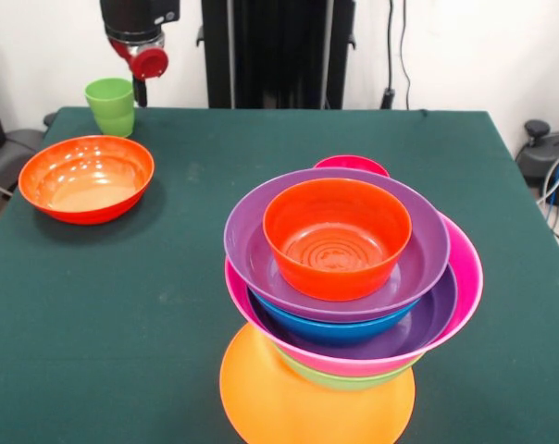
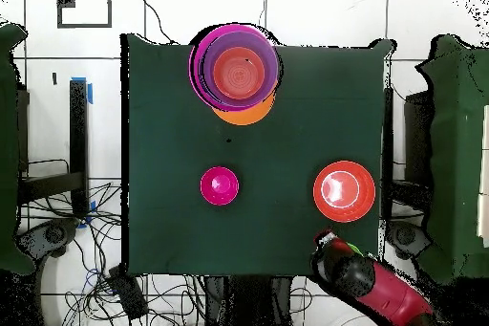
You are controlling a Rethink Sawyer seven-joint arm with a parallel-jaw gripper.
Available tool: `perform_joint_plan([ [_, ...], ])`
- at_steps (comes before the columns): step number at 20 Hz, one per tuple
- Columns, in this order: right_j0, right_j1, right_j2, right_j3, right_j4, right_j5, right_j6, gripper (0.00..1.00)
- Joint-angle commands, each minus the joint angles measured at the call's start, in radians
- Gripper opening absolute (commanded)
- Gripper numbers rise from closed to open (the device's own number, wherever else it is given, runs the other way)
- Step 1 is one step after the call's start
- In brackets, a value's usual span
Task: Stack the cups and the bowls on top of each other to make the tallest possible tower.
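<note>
End effector (image 1: pixel 141 63) hangs at the desk's (image 1: pixel 168 277) far corner, right over the green cup (image 1: pixel 111 106); we cannot tell whether it is apart or together. From overhead it covers the cup almost wholly. The cup stands upright on the desk, near a loose red-orange bowl (image 1: pixel 86 178) that sits open side up. A small magenta bowl (image 1: pixel 352 164) lies alone mid-desk, well apart from both. At the opposite edge we see the tower (image 1: pixel 349 287): an upturned orange bowl (image 1: pixel 307 407) as base, then green, pink, purple, blue and purple bowls, with a red-orange bowl on top.
</note>
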Motion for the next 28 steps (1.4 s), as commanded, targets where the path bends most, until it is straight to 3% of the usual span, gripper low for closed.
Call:
perform_joint_plan([
  [1,0.013,-0.007,0.081,0.038,-0.041,-0.031,0.058,0.00],
  [7,0.012,-0.005,0.067,0.011,-0.067,-0.029,0.037,0.00],
  [8,0.015,-0.005,0.060,0.004,-0.072,-0.030,0.035,1.00],
  [17,-0.060,0.011,0.092,-0.003,-0.091,-0.025,0.019,1.00],
  [28,-0.086,0.009,0.110,-0.007,-0.104,-0.010,0.020,1.00],
])
